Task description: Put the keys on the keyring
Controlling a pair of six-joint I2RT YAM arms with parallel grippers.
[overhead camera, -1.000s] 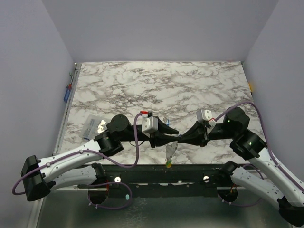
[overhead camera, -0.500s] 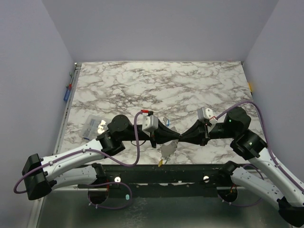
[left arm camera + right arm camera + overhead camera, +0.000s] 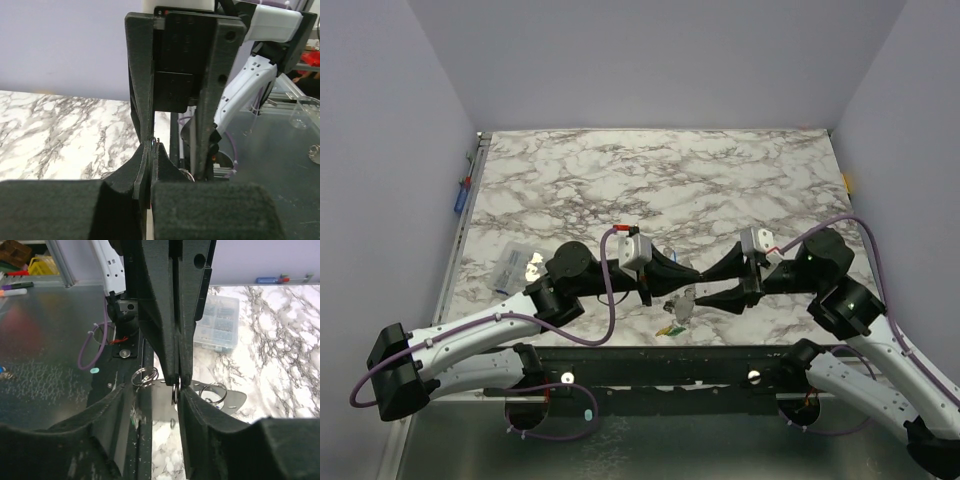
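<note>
My left gripper (image 3: pixel 694 273) is shut on the thin metal keyring (image 3: pixel 174 394), which shows edge-on between its tips (image 3: pixel 151 147). A grey flat tag (image 3: pixel 225 401) and small green and yellow keys (image 3: pixel 670 329) hang or lie below the ring, near the table's front edge. My right gripper (image 3: pixel 704 284) faces the left one tip to tip and stands open. Its two fingers straddle the ring and the left tips in the right wrist view (image 3: pixel 152 400) without closing on them. Two more metal rings (image 3: pixel 145 376) (image 3: pixel 215 392) show beside the held one.
A clear plastic box (image 3: pixel 510 265) lies on the marble table at the left, behind my left arm. A blue and red tool (image 3: pixel 461 197) sits on the left rail. The black front rail (image 3: pixel 650 365) runs just below the keys.
The left gripper shut on the ring and the right gripper then opened and let go. The hanging keys swung up and right, toward the left gripper's tips.
</note>
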